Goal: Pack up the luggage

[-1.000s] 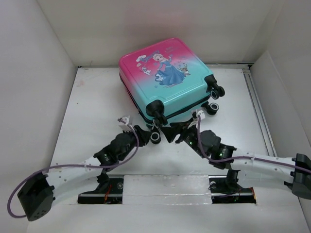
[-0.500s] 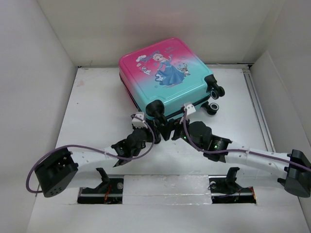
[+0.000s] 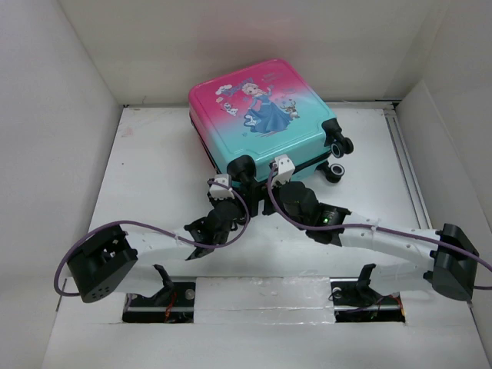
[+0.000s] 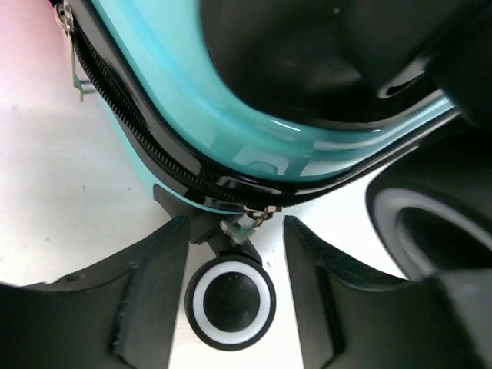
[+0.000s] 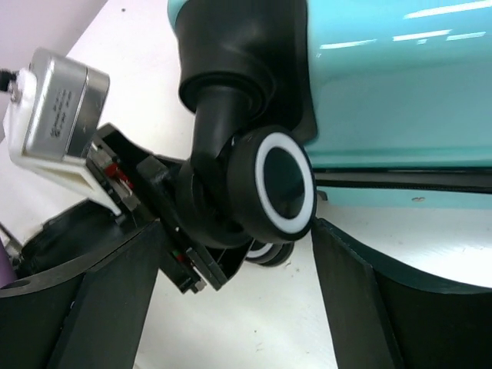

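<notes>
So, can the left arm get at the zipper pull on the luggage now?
Probably yes. The left tool is open, and the zipper pull of the luggage hangs between its fingers; only a small wheel below crowds it.

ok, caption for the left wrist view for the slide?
Left gripper open at the turquoise suitcase corner, the zipper pull and a wheel framed between its fingers.

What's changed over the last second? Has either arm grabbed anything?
Both arms reached forward to the luggage's near wheeled corner. The left gripper now straddles the lower wheel, the right gripper the upper wheel. Both are open, gripping nothing. The luggage stayed put, shut.
</notes>
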Controlling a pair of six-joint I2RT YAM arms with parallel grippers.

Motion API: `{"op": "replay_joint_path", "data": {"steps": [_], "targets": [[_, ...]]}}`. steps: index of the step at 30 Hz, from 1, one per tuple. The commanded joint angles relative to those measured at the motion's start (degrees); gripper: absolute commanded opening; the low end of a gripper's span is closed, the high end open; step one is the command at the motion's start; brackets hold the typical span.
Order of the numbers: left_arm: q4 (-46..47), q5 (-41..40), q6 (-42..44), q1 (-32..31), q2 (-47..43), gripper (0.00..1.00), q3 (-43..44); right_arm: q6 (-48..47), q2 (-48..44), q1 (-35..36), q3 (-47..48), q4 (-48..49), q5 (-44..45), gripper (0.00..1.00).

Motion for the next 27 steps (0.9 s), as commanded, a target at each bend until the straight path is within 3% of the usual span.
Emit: {"op": "replay_joint_path", "data": {"steps": [1, 8, 9, 12, 14, 21, 24, 26, 27], "targets": [[3.73, -2.65, -0.19, -0.2, 1.28, 0.46, 2.34, -1.29, -0.09, -0.66, 4.65, 1.19, 2.56, 0.83], [11.37, -5.45, 1.12, -0.2, 2.94, 0.36, 0.67, -3.05, 4.91, -2.59, 10.45, -0.92, -0.77, 0.84], [14.26, -5.46, 1.91, -0.2, 2.95, 0.27, -0.2, -3.05, 6.48, -3.2, 10.46, -0.92, -1.48, 0.84], [16.4, -6.69, 3.58, -0.2, 3.57, 0.15, -0.83, -3.05, 8.34, -4.43, 11.95, -0.92, -3.59, 0.84], [17.62, -7.22, 4.11, -0.2, 4.09, 0.0, -0.83, -3.05, 9.74, -5.13, 12.56, -1.45, -5.17, 0.84], [17.63, -6.69, 4.11, -0.2, 2.25, 0.0, -3.19, -1.99, 10.89, -8.66, 12.04, -1.98, -12.55, 0.84], [17.1, -5.55, 3.5, 1.29, 1.2, 0.0, -3.73, -1.99, 10.89, -10.94, 11.43, -2.5, -14.66, 0.73], [16.4, -4.32, 2.88, 1.82, 0.5, 0.0, -4.95, -1.99, 10.37, -12.61, 11.43, -2.51, -16.33, 0.49], [15.35, -4.84, 2.88, 1.82, -0.38, 0.0, -4.96, -1.99, 9.23, -12.61, 11.43, -2.51, -16.34, 0.32]]}}
